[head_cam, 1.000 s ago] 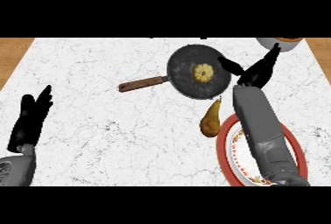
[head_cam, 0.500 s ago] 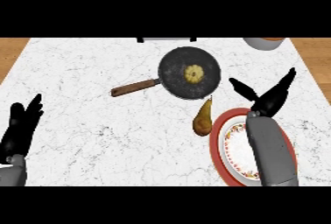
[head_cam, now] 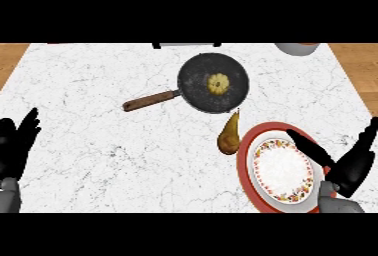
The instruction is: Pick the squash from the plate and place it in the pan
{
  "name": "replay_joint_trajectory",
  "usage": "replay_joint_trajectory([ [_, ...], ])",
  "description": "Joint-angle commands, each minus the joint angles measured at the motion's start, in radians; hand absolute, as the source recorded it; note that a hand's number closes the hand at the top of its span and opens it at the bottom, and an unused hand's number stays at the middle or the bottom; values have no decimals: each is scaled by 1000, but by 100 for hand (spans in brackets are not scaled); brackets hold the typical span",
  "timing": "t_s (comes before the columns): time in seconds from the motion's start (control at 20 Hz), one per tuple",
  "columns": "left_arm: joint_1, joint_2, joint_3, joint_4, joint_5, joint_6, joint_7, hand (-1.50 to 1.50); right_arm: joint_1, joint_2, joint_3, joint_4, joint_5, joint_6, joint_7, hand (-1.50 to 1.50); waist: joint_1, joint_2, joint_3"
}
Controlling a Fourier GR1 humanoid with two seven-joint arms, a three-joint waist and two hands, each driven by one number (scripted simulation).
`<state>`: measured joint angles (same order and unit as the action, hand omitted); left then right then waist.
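A small yellow squash [head_cam: 217, 84] lies in the middle of the black pan [head_cam: 198, 91], whose brown handle [head_cam: 150, 100] points to the lower left. Below the pan stands a red-rimmed plate [head_cam: 279, 169] with a flowered border and a bare white centre. My right hand [head_cam: 348, 165] is open at the plate's right edge, thumb stretched over the plate, holding nothing. At the left edge my left hand [head_cam: 16, 144] rests open, fingers up.
A brownish pear-shaped vegetable [head_cam: 229, 135] lies on the marble counter [head_cam: 103, 165] between pan and plate, touching the plate's left rim. A grey bowl with a red rim [head_cam: 298, 48] sits at the far right corner. A dark object [head_cam: 188, 45] shows at the far edge.
My right hand has drawn back from beside the pan to the plate's right edge. The left hand has sunk lower at the left. The squash stays in the pan.
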<state>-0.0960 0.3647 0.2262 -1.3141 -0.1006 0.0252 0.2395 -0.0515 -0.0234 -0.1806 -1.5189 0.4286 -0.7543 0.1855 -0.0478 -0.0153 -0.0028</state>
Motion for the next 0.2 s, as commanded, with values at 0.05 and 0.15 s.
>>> replay_joint_trajectory([
  [0.05,14,-34,-26,-1,-23,14,-29,0,289,-14,64,-383,33,98,133,-150,20,8,1],
  [0.15,-21,-48,-39,-20,-43,39,0,0,354,-5,84,-474,56,118,175,-150,32,12,2],
])
